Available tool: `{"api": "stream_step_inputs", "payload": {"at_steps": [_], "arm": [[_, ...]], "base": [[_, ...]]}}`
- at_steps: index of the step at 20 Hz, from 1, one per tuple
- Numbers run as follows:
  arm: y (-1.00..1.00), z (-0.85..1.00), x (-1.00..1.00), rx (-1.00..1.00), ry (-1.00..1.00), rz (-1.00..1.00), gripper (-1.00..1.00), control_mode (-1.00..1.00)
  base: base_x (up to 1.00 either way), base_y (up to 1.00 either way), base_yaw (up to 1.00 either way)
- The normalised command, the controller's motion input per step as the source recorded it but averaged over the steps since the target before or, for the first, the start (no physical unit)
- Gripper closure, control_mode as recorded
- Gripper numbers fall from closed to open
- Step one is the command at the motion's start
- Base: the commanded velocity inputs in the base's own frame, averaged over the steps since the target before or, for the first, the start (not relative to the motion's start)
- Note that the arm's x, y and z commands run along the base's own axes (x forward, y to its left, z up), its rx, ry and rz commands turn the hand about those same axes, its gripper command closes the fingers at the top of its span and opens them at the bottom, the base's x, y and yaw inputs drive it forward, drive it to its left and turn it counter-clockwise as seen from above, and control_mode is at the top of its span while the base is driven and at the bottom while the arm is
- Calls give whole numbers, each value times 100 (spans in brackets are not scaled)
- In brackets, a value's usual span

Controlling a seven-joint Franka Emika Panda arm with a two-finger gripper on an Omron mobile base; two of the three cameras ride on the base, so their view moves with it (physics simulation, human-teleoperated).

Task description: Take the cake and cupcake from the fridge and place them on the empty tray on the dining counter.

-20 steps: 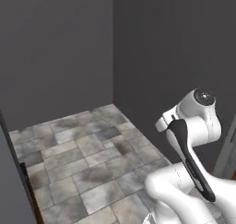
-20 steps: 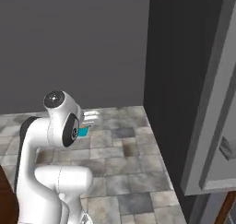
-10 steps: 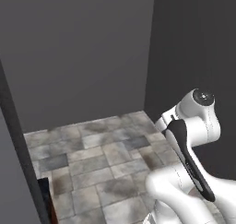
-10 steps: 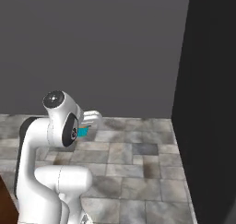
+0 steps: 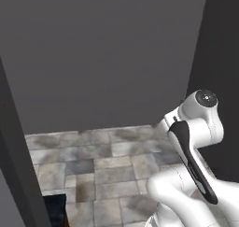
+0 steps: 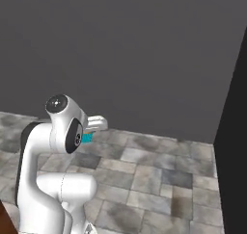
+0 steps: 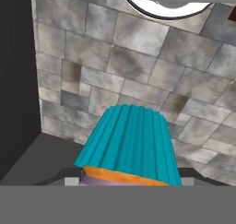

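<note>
One cupcake [image 7: 126, 147] fills the lower middle of the hand view, right at the gripper [image 7: 129, 179]. Its teal pleated wrapper faces the camera's upper side. The orange cake rim and a sliver of pale pink-purple frosting sit at the lower edge. So the cupcake is upside down as that camera sees it. Its axis runs from the frosting, near the camera, to the wrapper's narrower base, farther out along the gripper. The wrapper widens toward the frosting end.

A grey finger [image 7: 67, 180] shows at the cupcake's left and another at its right, both hard against the wrapper. The fingers stand fairly wide and hold the cupcake between them.

In the right base view a small teal patch of the cupcake [image 6: 87, 138] shows just under the white hand [image 6: 96, 123]. It sits right of the arm's upper joint, above the floor [image 6: 159, 175].

That makes one cupcake, one gripper and one arm [image 5: 198, 128]. The arm is folded up near the base in both base views.

Beyond the arm lies a floor of grey stone tiles, with a plain dark grey wall [image 5: 107, 53] behind it. A darker panel [image 6: 234, 146] stands at the right in the right base view. Another dark upright [image 5: 16, 160] stands at the near left in the left base view.
</note>
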Motion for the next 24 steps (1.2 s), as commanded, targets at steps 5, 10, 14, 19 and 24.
{"api": "stream_step_inputs", "payload": {"at_steps": [5, 10, 14, 19, 24], "arm": [[0, 0, 0, 0, 0, 0, 100, 100], [0, 0, 0, 0, 0, 0, 100, 100], [0, 0, 0, 0, 0, 0, 100, 100], [0, 0, 0, 0, 0, 0, 100, 100], [0, 0, 0, 0, 0, 0, 100, 100]], "base": [[50, 16, 44], [57, 10, 44], [63, 8, 43], [63, 9, 44], [65, 9, 46]]}}
